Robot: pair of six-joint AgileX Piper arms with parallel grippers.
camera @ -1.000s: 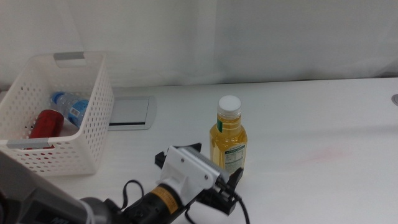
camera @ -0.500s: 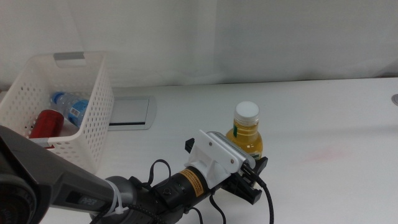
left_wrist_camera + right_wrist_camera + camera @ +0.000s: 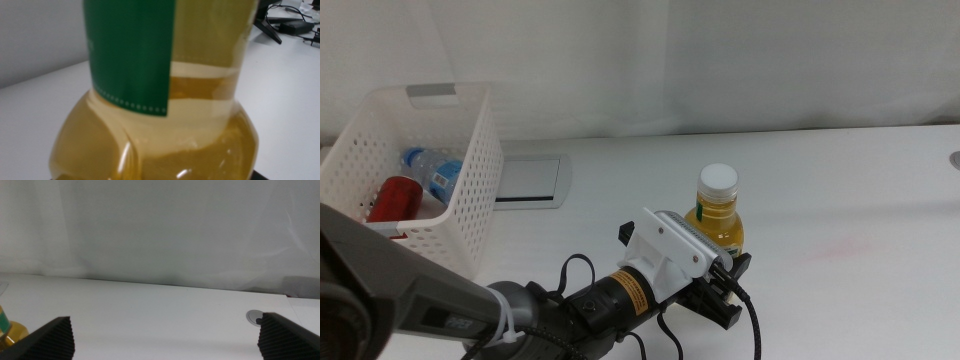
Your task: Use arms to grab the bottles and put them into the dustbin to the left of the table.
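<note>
The yellow juice bottle [image 3: 719, 222] with a white cap stands upright on the white table [image 3: 840, 200], right of centre. My left gripper [image 3: 722, 292] reaches in from the lower left, its dark jaws on either side of the bottle's base. In the left wrist view the yellow juice bottle [image 3: 155, 130] fills the picture between the jaws. A clear water bottle [image 3: 432, 168] with a blue label lies inside the white dustbin [image 3: 475, 200] at the far left. My right gripper [image 3: 165, 342] waits open with nothing between its jaws, and a sliver of the juice bottle [image 3: 9, 332] shows beside one of them.
A red can [image 3: 392, 198] lies in the dustbin beside the water bottle. A grey plate [image 3: 528, 180] is set into the table just right of the dustbin. A small round grey fitting [image 3: 256, 316] sits near the table's far right edge. A pale curtain hangs behind the table.
Over the last second my left gripper pushed forward and to the right, and the juice bottle shifted right with it. In the last half second almost nothing has moved.
</note>
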